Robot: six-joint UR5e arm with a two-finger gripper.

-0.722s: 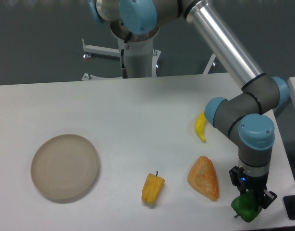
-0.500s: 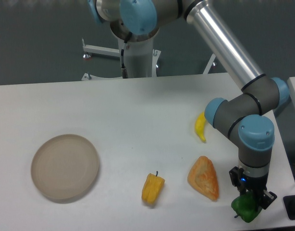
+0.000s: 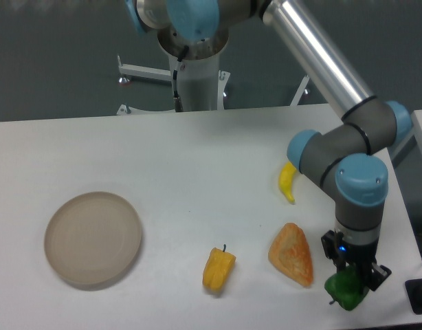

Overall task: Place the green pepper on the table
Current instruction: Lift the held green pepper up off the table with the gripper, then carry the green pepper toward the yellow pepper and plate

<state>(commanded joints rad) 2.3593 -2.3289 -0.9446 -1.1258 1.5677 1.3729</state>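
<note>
The green pepper is at the lower right of the frame, near the front edge of the white bench, just right of the orange wedge-shaped piece. It looks light, stiff and glossy, so probably slippery; its lobed sides seem the best place to hold it, not the short stem. The claw comes from above and is closed on the upper part of the pepper. I cannot tell if the pepper touches the bench.
</note>
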